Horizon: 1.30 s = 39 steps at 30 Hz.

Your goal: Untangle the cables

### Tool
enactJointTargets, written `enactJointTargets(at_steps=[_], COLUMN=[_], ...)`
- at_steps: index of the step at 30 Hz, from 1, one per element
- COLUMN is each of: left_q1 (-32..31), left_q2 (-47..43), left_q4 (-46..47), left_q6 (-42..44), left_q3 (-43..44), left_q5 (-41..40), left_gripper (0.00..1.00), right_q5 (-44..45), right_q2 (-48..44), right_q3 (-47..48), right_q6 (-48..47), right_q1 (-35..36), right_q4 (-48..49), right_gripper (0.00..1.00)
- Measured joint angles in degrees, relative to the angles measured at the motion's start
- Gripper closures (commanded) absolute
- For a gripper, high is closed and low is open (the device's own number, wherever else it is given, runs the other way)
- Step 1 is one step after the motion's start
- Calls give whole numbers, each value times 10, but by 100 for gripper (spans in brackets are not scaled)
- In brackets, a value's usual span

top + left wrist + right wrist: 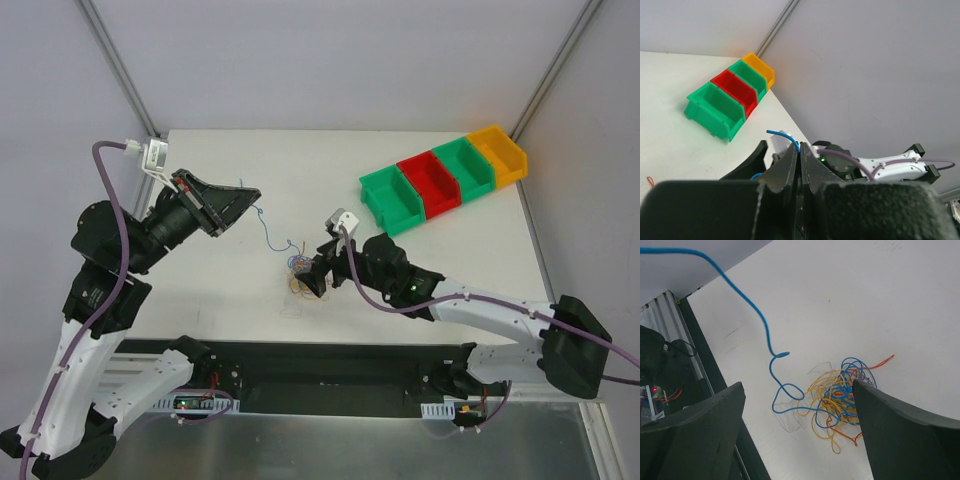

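Observation:
The cables are a small knot of blue, yellow, red and white strands on the white table; in the right wrist view the knot lies between my fingers. A blue cable runs from the knot up to my left gripper, which is raised above the table and shut on its end. My right gripper is open and well above the table, with both fingers clear of the knot.
A row of green, red, green and yellow bins stands at the back right of the table. The black rail with the arm bases runs along the near edge. Grey walls enclose the table.

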Motion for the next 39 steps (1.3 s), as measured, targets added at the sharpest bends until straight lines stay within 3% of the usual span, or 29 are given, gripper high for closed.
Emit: enactJointTargets(at_steps=[3,6,8,10,16,19,21,23,25,27,29,32,35,39], left_q1=[0,0,0,0,0,0,0,0,0,0,0,0,0,-1], left_q2=[-8,-17,-19,-19,-31,-51,-61,-63,-59,-50,-35,0,45,150], left_q4=[0,0,0,0,1,13,17,23,26,27,27,46,139,257], left_q6=[0,0,0,1,18,23,26,27,27,26,27,22,-10,-59], left_q3=[4,5,5,5,-15,-63,-104,-153,-201,-240,-265,-292,-334,-396], left_q5=[0,0,-3,-10,-45,-72,-82,-90,-95,-104,-107,-100,-59,2], left_gripper=[100,100,100,100,100,74,47,27,13,5,4,18,26,23], right_q5=[6,-2,-7,-9,-20,-16,-12,-10,-12,-22,-31,-46,-53,-45], right_q2=[42,73,87,94,85,50,32,9,-21,-59,-83,-94,-92,-89], right_q3=[4,12,19,24,32,70,126,181,213,231,245,268,283,304], right_q6=[7,24,36,49,79,91,96,101,108,120,130,141,143,132], right_q1=[2,3,6,10,13,13,12,8,2,-15,-31,-49,-52,-55], right_q4=[24,59,82,102,101,14,-50,-95,-120,-141,-160,-179,-202,-256], right_gripper=[20,36,62,100,100,100,100,100,100,100,100,100,100,100])
